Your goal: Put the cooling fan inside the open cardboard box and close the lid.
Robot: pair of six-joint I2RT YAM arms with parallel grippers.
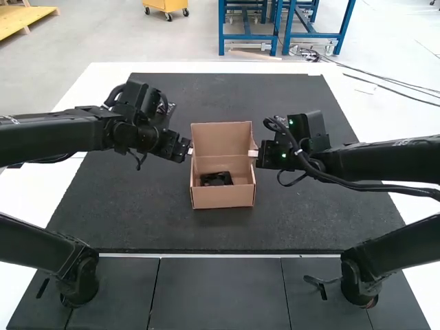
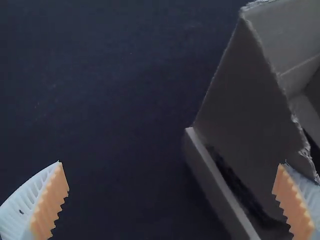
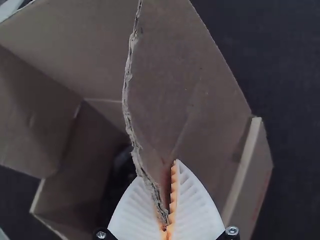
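Already inside box [image 1: 222, 196], fan [image 1: 217, 179] between right end effector [image 1: 254, 152] pinching flap [image 3: 185, 100], left end effector [image 1: 188, 148] released.

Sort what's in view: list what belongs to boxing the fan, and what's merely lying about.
Belongs to the job:
cardboard box; cooling fan, already inside it; upright lid; right pincer, shut on a side flap; left pincer, open at the opposite side.

Just there:
black mat; white table.
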